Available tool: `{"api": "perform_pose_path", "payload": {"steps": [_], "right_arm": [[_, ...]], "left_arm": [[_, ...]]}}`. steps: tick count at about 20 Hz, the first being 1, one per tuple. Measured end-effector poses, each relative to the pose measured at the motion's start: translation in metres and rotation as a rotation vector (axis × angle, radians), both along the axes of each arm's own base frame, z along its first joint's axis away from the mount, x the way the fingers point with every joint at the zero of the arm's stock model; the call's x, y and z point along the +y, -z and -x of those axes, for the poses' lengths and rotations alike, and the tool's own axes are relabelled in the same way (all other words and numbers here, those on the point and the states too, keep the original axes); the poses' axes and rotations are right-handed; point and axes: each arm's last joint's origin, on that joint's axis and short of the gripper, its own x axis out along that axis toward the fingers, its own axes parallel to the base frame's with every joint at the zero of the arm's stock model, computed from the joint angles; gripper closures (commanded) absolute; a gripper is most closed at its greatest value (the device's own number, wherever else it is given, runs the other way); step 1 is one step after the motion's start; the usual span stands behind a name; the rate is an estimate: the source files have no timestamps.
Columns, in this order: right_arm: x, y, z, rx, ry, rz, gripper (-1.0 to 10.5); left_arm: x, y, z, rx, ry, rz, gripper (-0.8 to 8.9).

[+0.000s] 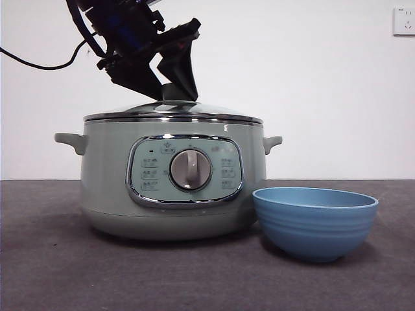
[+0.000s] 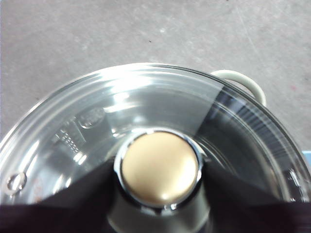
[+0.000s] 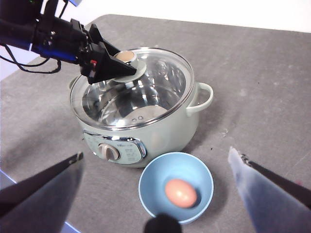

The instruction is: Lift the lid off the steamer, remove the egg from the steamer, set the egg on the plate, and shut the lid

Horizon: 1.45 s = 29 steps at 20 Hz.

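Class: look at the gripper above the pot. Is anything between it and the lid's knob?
Nothing visible does. The left gripper has its jaws on either side of the knob of the lid, which sits on the steamer.

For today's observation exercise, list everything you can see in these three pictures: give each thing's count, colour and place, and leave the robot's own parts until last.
steamer: one, pale sage green, on the table beside the plate, dial facing the front camera.
lid: one, clear glass with metal rim, resting on the steamer.
knob: one, pale, at the centre of the lid.
plate: one, blue bowl, on the table in front of the steamer's panel side.
egg: one, brownish orange, lying in the plate.
table: one, dark grey, under everything.
wall socket: one, white, on the wall.
left gripper: one, black, jaws either side of the knob.
right gripper: one, black, open, above the plate.
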Motion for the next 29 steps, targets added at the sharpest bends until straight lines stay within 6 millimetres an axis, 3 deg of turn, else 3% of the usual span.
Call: {"api": "perform_pose_path", "payload": {"steps": [6,12,16,19,23,25,28,29], "right_arm": [[0.0,0.002,0.001,0.017,0.0,0.012,4.4],[-0.001,0.005,0.002,0.045,0.0,0.03,4.4],[-0.002,0.007,0.003,0.064,0.0,0.043,4.4],[-0.003,0.011,0.005,0.107,0.0,0.072,4.4],[-0.003,0.016,0.009,0.178,-0.064,0.079,4.5],[-0.002,0.017,0.01,0.2,-0.111,0.063,4.9],[-0.002,0.019,0.012,0.236,-0.158,0.052,8.0],[-0.002,0.019,0.012,0.239,-0.16,0.053,9.2]], "left_arm": [[0.003,-0.005,0.005,0.004,-0.001,-0.002,2.5],[0.015,-0.033,0.024,-0.046,-0.002,0.033,2.51],[0.039,-0.066,0.066,-0.02,0.048,0.08,2.51],[0.062,-0.089,0.108,0.012,0.111,0.145,2.51],[0.092,-0.101,0.16,0.087,0.152,0.163,2.55],[0.103,-0.099,0.177,0.138,0.151,0.14,3.96],[0.112,-0.095,0.192,0.212,0.143,0.101,7.68],[0.113,-0.093,0.194,0.235,0.14,0.088,8.31]]}}
